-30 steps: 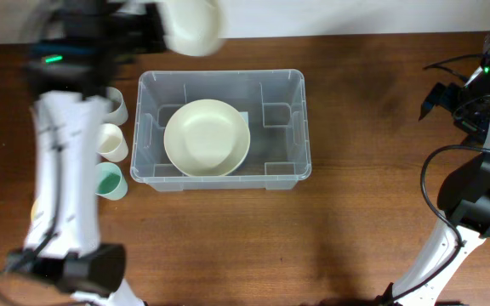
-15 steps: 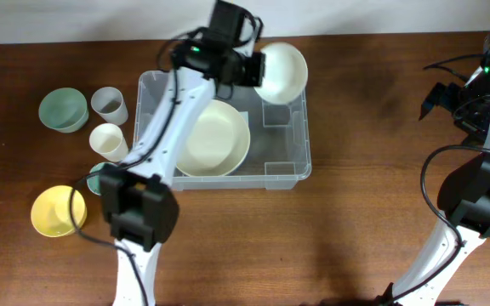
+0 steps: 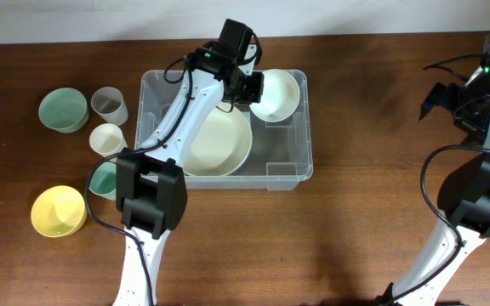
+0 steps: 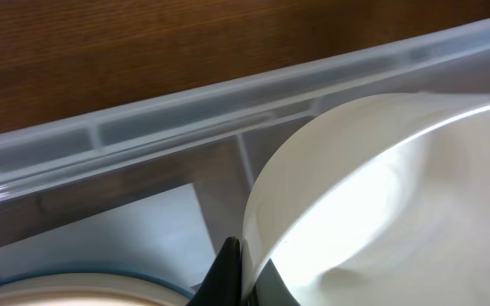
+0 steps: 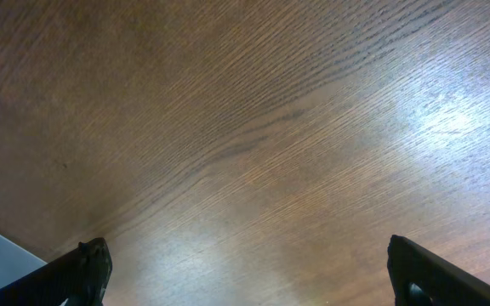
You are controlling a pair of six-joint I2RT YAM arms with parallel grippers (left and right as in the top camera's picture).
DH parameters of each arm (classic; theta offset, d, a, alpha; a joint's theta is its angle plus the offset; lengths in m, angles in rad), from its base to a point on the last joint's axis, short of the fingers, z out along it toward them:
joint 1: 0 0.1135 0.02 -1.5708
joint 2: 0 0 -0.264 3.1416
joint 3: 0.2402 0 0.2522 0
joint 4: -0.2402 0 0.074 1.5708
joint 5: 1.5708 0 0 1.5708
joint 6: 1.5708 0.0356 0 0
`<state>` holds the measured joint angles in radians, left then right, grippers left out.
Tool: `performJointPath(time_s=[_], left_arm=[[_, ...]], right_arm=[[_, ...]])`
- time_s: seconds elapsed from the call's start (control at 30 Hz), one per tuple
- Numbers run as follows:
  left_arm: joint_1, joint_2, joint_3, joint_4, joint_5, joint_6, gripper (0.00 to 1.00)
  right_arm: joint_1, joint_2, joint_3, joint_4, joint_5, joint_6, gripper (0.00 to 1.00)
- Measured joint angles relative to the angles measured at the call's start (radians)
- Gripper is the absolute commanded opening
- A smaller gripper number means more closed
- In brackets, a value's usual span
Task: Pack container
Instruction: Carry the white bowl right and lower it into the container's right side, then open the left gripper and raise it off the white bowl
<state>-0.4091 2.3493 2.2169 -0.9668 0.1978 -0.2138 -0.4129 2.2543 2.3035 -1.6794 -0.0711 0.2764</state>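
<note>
The clear plastic container [image 3: 155, 85] stands at the table's middle, with a large cream bowl [image 3: 219, 146] inside on its left. My left gripper [image 3: 253, 88] is shut on the rim of a smaller white bowl [image 3: 276, 93] and holds it tilted over the container's far right part. In the left wrist view the white bowl [image 4: 381, 195] fills the right side, pinched between my fingers [image 4: 242, 274], with the container's rim [image 4: 185, 115] behind. My right gripper [image 5: 249, 268] is open and empty over bare wood at the far right [image 3: 449, 98].
Left of the container stand a green bowl [image 3: 62, 109], a clear cup [image 3: 109, 105], a cream cup [image 3: 108, 139], a green cup [image 3: 102, 178] and a yellow bowl [image 3: 57, 211]. The container's white label [image 4: 100, 238] shows on its base.
My left arm swung from the far left across to the container's far right side, then lowered the white bowl toward the container. The right arm has not moved.
</note>
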Motion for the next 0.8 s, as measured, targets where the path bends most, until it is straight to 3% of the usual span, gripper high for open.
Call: performJointPath(time_s=[0.1, 0.2, 0.37, 0.57, 0.67, 0.8], left_arm=[[0.002, 0.0, -0.001, -0.006, -0.013, 0.0, 0.02], [0.002, 0.0, -0.001, -0.011, -0.019, 0.001, 0.15], [0.002, 0.0, -0.001, -0.013, -0.026, 0.003, 0.21], [0.002, 0.0, -0.001, -0.013, -0.035, 0.008, 0.47], [0.004, 0.0, -0.001, -0.001, -0.039, 0.009, 0.55], [0.02, 0.002, 0.036, -0.035, -0.041, 0.031, 0.78]], right_arm=[[0.0, 0.0, 0.0, 0.0, 0.0, 0.0, 0.99], [0.0, 0.0, 0.0, 0.0, 0.0, 0.0, 0.99], [0.0, 0.0, 0.0, 0.0, 0.0, -0.001, 0.99], [0.0, 0.0, 0.0, 0.0, 0.0, 0.0, 0.99], [0.0, 0.0, 0.0, 0.0, 0.0, 0.0, 0.99], [0.0, 0.0, 0.0, 0.0, 0.0, -0.001, 0.99]])
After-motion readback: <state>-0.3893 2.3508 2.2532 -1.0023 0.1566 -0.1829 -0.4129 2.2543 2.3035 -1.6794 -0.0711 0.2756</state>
